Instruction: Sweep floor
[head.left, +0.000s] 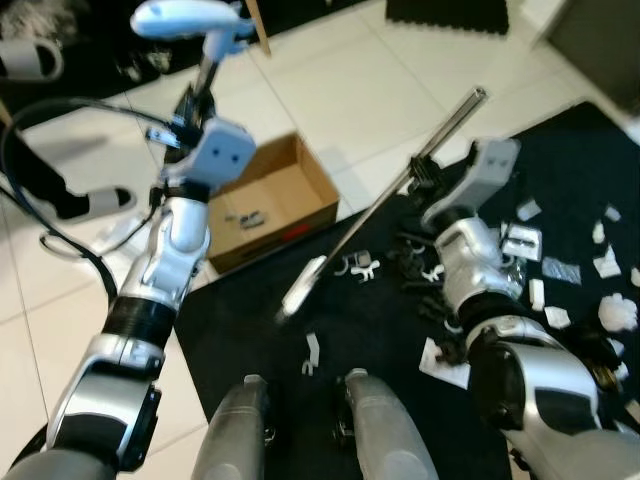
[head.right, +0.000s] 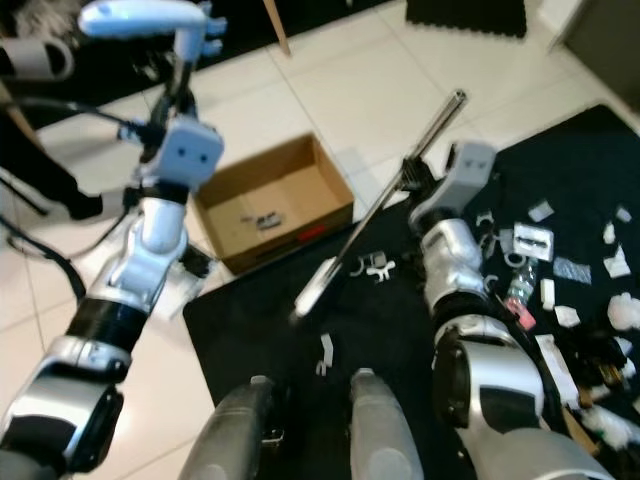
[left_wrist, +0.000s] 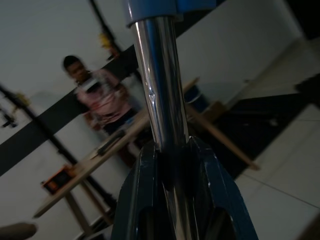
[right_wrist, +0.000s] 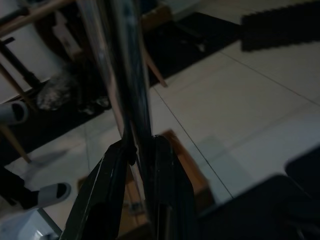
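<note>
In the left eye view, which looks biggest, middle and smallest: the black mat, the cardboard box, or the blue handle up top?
1. black mat
2. cardboard box
3. blue handle, though it sits nearer the camera, so its true size is unsure.

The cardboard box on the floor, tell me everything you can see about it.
The cardboard box is a shallow, open-topped brown carton with low walls and a red mark on its near outer wall. It sits flat on the white tiled floor, its near edge against the black mat. Inside lie a few small dark and grey scraps. It sits between the two arms; neither claw touches it.
</note>
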